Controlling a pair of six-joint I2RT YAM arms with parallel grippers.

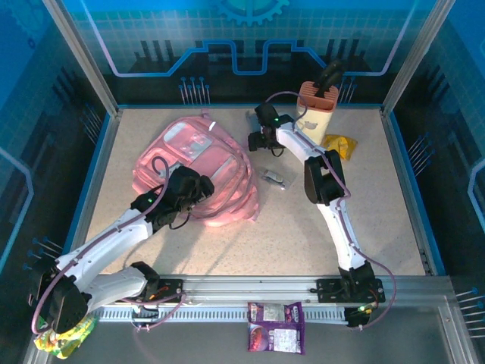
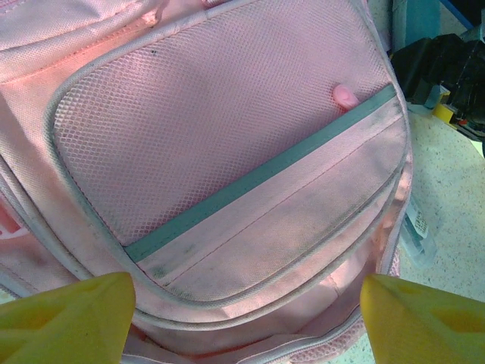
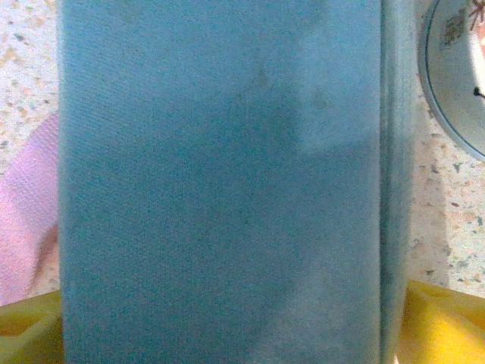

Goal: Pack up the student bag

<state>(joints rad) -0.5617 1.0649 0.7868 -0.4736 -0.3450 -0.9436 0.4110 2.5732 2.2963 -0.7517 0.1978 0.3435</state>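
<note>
On the tabletop (image 1: pixel 394 197) we find the bag (image 1: pixel 220 163) lying flat, left of centre, pockets up. We judge that packing has barely begun, with a first item to be fetched. Just right of the bag is a blue-grey slab (image 3: pixel 220 182), perhaps a book. The right gripper (image 3: pixel 235 326) straddles it, fingers wide at its edges; whether they pinch it we cannot tell. Next it must travel to the bag's opening. Over the bag's front pocket the left gripper (image 2: pixel 246 311) hangs wide, holding nothing.
</note>
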